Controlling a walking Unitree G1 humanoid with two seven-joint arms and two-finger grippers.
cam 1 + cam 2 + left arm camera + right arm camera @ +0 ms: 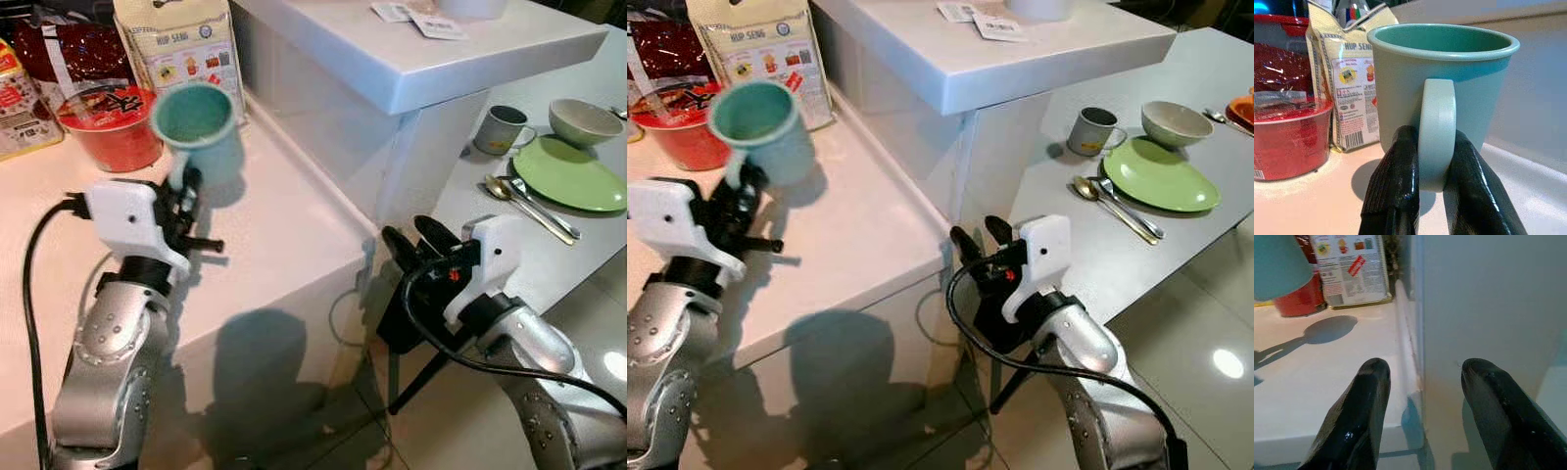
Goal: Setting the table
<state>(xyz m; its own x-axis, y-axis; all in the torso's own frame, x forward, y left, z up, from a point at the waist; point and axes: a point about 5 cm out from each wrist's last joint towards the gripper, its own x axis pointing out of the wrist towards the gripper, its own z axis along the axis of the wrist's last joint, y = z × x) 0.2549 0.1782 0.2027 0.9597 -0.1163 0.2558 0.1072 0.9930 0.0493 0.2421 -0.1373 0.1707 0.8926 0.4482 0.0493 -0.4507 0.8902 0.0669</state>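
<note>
While the left tool (188, 192) pinches the handle of a teal ceramic mug (199, 130), that mug hangs upright in the air above the pale counter (265, 235), its shadow falling on the surface below. Just behind the mug and tool sit a red plastic noodle bowl (115, 127) and a cream printed snack bag (179, 44). The right tool (976, 238) is down low by the counter's corner, fingers spread wide with nothing between them. Off to the right tool's far side, on the lower grey table (1205, 78), there's a round green plate (1161, 174), a grey mug (1090, 131), a pale green bowl (1175, 122) and a metal spoon (1111, 208) lying just beside the plate.
</note>
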